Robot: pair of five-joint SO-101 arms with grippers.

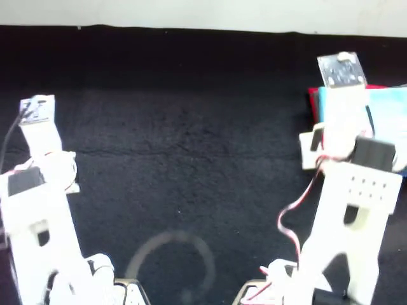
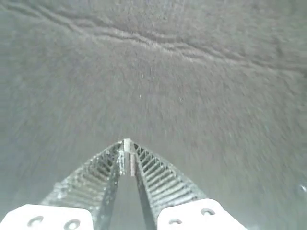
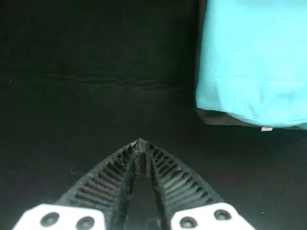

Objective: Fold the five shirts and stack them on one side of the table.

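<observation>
Left arm (image 1: 38, 210) upright, well apart from shirt stack (image 1: 388, 108), jaws together above desk (image 1: 191, 146). Right arm (image 1: 353, 197) beside stack, jaws together. Cyan shirt (image 3: 254, 62) on top, red shirt (image 1: 313, 101) beneath; total count unclear.

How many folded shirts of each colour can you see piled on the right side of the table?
light blue shirt: 1
red shirt: 1, with only its edge showing beneath the blue one
dark grey shirt: 1, only its edge showing
darker blue shirt: 1, only its edge showing
Total: 4 showing; any others underneath are hidden.
</observation>
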